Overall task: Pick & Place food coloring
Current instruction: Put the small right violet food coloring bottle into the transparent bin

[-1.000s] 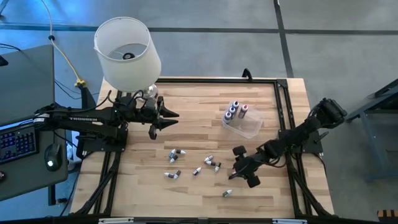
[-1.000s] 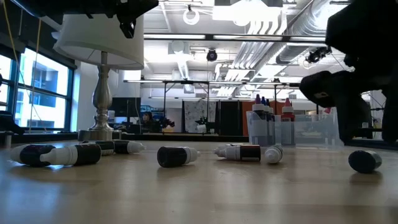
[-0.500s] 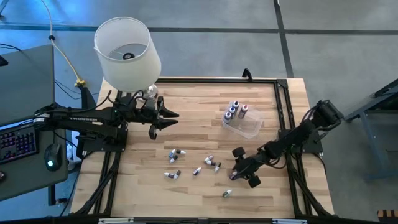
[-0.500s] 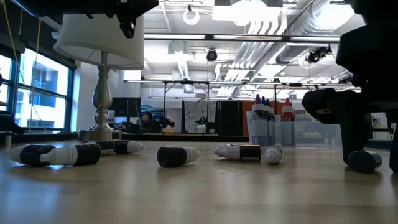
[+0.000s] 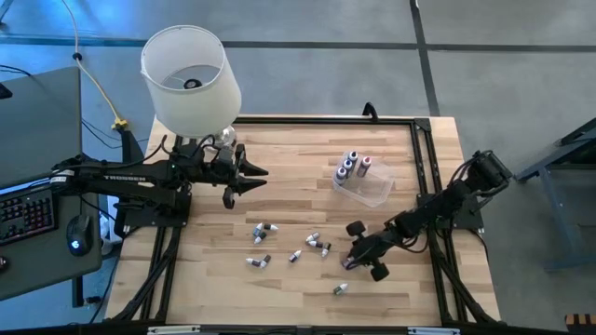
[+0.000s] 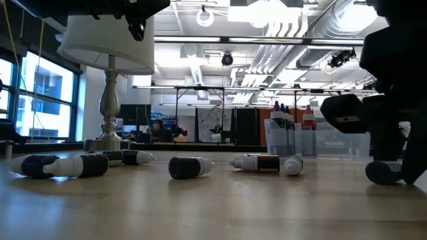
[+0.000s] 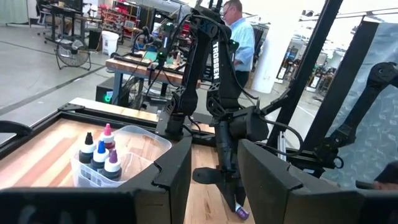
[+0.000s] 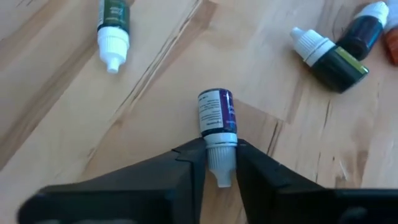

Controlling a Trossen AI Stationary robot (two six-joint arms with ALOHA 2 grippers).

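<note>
Several small food coloring bottles (image 5: 296, 253) lie on their sides on the wooden table. Four more stand upright in a clear tub (image 5: 368, 186) at the far right. My right gripper (image 8: 221, 171) is down at the table's near right, shut on a purple-labelled bottle (image 8: 216, 112) that lies flat. A green bottle (image 8: 112, 18) and a dark one (image 8: 339, 59) lie close by. My left gripper (image 7: 214, 177) hovers open over the table's left part, beside the lamp, with nothing between its fingers. My right gripper pinches the purple bottle's white pointed cap (image 8: 221, 149) between its two fingers, one on each side. The fingers (image 8: 186, 165) slant down at it from the table's right side, in line with the bottle. The bottle lies on its side on the wood.
A lamp with a white shade (image 5: 191, 79) stands at the table's far left corner, close to my left arm. A black frame (image 5: 424, 186) runs along the table's edges. Bare wood lies between the tub and the scattered bottles.
My right gripper has gone down to the table at the purple bottle. In the low view its fingers now stand low around the bottle, which has shifted slightly along the table.
</note>
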